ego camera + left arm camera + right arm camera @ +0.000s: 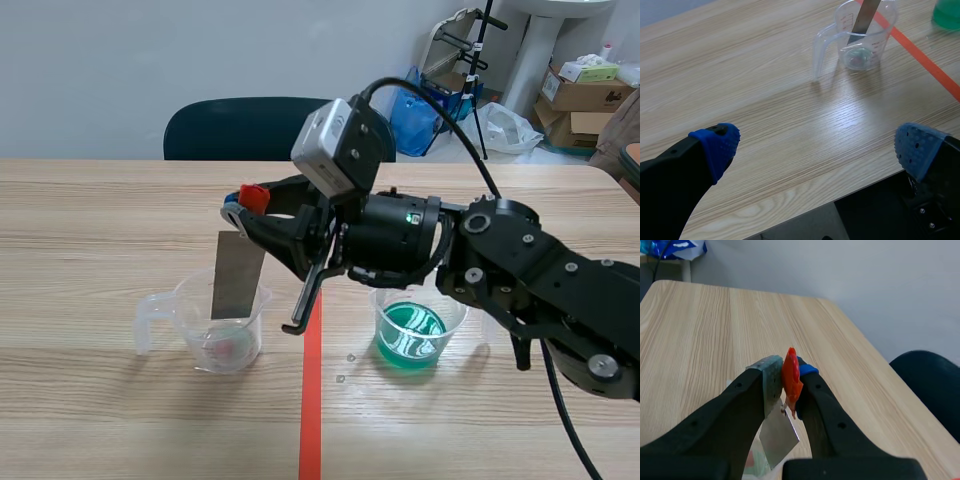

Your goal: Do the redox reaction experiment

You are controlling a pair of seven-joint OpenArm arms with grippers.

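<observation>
My right gripper [245, 205] reaches in from the right, past the tape line, and is shut on a red clip [253, 197]. The clip holds a grey metal strip [238, 275], which hangs upright with its lower end inside a clear handled measuring cup [225, 330]. In the right wrist view the red clip [791, 380] is pinched between the fingers and the metal strip [779, 435] hangs below them. A clear beaker of green liquid [410, 330] stands right of the tape. My left gripper [815, 150] is open over the table's near edge, well short of the cup [860, 37].
An orange-red tape line [312, 400] runs between cup and beaker. A dark chair back [240, 128] stands behind the table. Cardboard boxes [580, 95] and bags lie at the back right. The table's near edge [805, 212] lies under my left gripper.
</observation>
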